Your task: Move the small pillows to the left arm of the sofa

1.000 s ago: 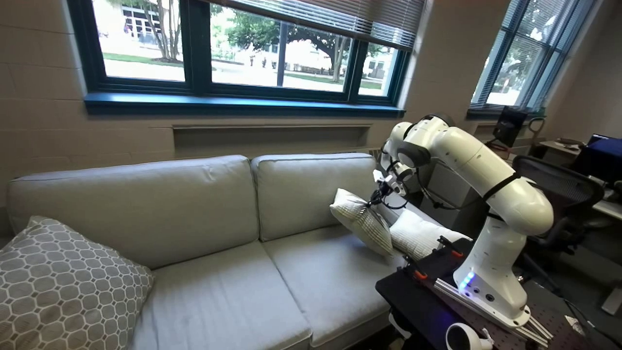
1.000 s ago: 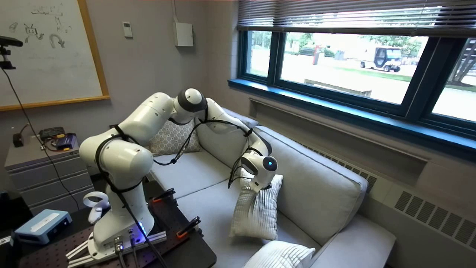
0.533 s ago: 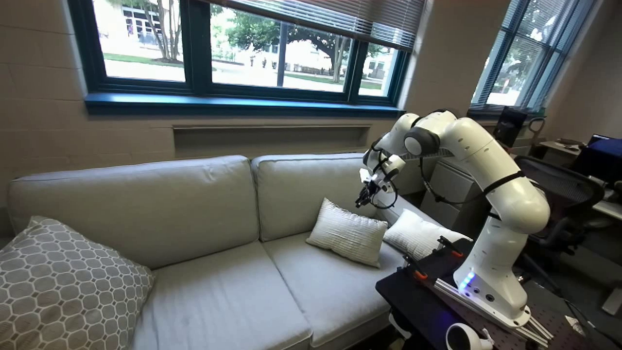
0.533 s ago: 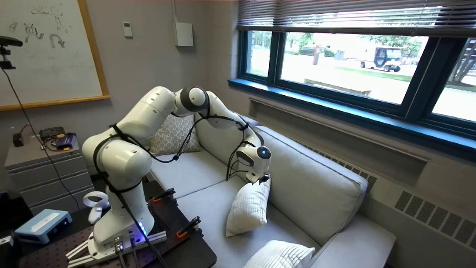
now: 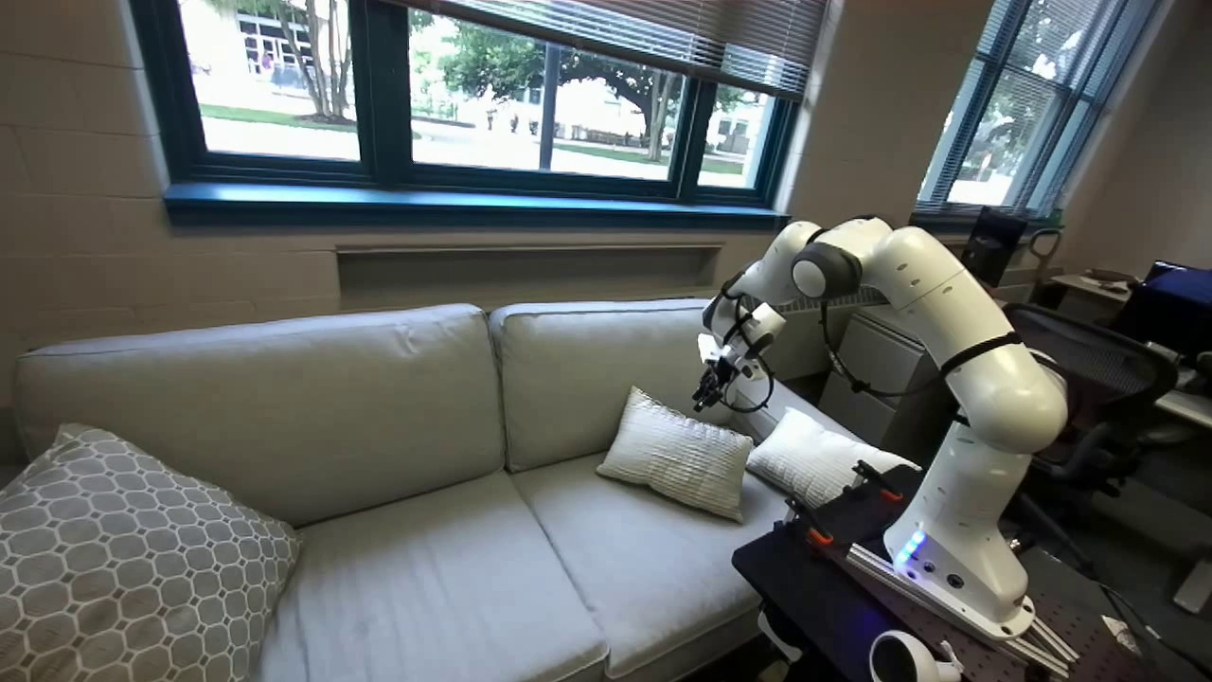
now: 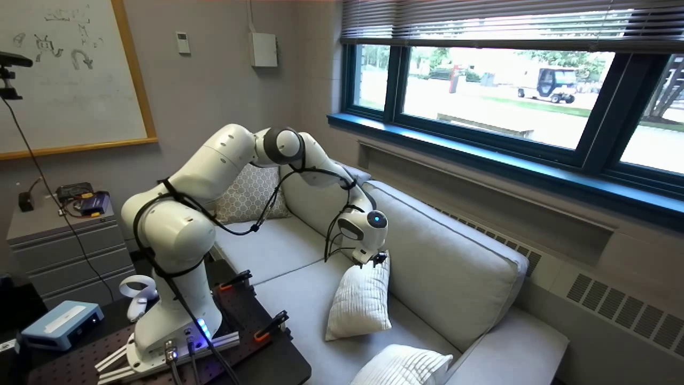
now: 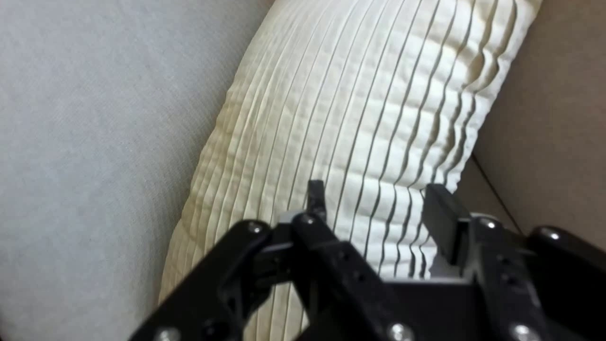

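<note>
Above the two-seat sofa (image 5: 426, 578), our gripper (image 5: 699, 403) hangs parted at 12 o'clock from the pleated pillow (image 5: 677, 459); we should rise straight, snagging nothing.

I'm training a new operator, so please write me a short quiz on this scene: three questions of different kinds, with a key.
1. True or false: the gripper is open.
2. Which pattern covers the large pillow? A) stripes, B) honeycomb-like cells, C) flowers.
3. Short answer: which lies nearer the armrest, the small pillow below the gripper or the second small pillow?

Key: 1. True. 2. B. 3. The second small pillow.
</note>
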`<action>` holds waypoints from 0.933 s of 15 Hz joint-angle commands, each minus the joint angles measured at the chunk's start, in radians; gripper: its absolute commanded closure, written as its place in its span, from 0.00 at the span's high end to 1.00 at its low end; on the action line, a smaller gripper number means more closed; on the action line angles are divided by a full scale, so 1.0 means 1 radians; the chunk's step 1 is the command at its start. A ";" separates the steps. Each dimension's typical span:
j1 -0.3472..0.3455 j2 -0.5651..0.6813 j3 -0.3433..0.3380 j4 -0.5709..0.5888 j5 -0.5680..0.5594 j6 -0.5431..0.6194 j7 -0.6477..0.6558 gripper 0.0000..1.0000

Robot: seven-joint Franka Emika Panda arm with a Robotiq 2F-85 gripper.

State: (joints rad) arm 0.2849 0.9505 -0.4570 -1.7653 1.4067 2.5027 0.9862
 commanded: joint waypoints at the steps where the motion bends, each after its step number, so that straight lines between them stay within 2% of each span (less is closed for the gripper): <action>1: -0.059 0.039 0.167 0.078 -0.120 0.151 0.121 0.88; 2: -0.062 0.053 0.201 0.094 -0.151 0.187 0.159 0.97; 3: -0.054 0.077 0.230 0.122 -0.180 0.228 0.203 1.00; 5: -0.030 0.116 0.274 0.168 -0.223 0.335 0.279 1.00; 7: -0.022 0.172 0.321 0.246 -0.209 0.492 0.362 1.00; 8: 0.025 0.209 0.290 0.291 -0.160 0.517 0.393 1.00; 9: 0.037 0.242 0.296 0.333 -0.158 0.572 0.432 1.00; 11: 0.090 0.320 0.256 0.414 -0.172 0.631 0.576 1.00; 12: 0.122 0.359 0.225 0.445 -0.180 0.657 0.657 1.00; 14: 0.206 0.446 0.121 0.487 -0.168 0.674 0.809 1.00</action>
State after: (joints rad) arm 0.3955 1.2522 -0.2151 -1.3982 1.2232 3.1386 1.5989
